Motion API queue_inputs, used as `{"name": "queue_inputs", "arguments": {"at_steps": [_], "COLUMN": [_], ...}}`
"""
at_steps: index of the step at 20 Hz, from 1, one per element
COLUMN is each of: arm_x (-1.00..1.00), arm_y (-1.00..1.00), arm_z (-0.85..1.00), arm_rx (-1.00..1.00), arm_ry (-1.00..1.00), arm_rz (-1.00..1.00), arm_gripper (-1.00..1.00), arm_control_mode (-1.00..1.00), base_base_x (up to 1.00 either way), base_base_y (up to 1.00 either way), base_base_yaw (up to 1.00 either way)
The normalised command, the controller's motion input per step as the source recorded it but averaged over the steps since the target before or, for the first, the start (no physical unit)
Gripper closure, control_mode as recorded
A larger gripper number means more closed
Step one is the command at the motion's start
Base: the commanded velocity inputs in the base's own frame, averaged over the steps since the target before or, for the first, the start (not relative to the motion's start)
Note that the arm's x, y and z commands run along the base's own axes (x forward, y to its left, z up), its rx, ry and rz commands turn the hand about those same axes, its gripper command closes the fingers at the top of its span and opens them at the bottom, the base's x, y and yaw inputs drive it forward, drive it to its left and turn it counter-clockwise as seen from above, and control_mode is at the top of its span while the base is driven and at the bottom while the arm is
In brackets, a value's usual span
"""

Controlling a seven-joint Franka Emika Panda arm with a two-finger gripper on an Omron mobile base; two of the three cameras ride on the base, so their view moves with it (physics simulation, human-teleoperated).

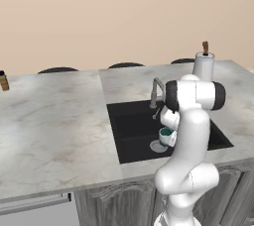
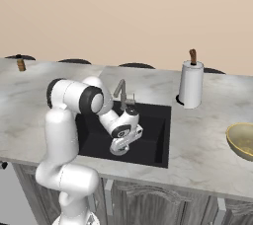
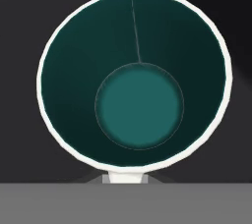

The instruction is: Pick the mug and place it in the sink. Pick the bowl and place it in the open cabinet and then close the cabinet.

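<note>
Inspection found the gripper (image 2: 120, 146) lowered inside the sink (image 1: 130, 136), its jaws closed on the mug (image 1: 165, 134). From the hand view, the mug (image 3: 134, 83) sat directly below the hand, mouth up, with the dark basin floor around it; the mug handle lay at the near edge of that view.

Risks noted: the mug appeared close to the basin floor, but contact could not be confirmed. A release made too high could let it tip or roll toward the drain (image 1: 158, 146). The faucet (image 2: 121, 93) stood just behind the wrist, so a careless lift out could strike it.

Obscured items: the fingertips were not visible against the mug, so the exact hold on the wall or handle could not be confirmed. The bowl (image 2: 242, 140), well off to the hand's right on the counter (image 2: 197, 145), was cut by the frame edge.
</note>
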Motion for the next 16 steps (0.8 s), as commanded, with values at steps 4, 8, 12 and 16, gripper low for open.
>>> {"name": "queue_inputs", "arguments": {"at_steps": [4,8,12,16], "arm_x": [0.38,0.31,0.23,0.25], "arm_y": [0.00,0.00,0.00,0.00], "arm_z": [-0.21,-0.18,-0.28,-0.30], "arm_rx": [0.01,0.02,0.01,0.00], "arm_ry": [0.00,0.00,0.00,0.00], "arm_rz": [0.02,0.02,0.02,0.02], "arm_gripper": [1.00,1.00,1.00,1.00], "arm_control_mode": [-1.00,-1.00,-1.00,-1.00], "base_base_x": [0.00,0.00,0.00,0.00], "base_base_y": [0.00,0.00,0.00,0.00], "base_base_yaw": [0.00,0.00,0.00,0.00]}}
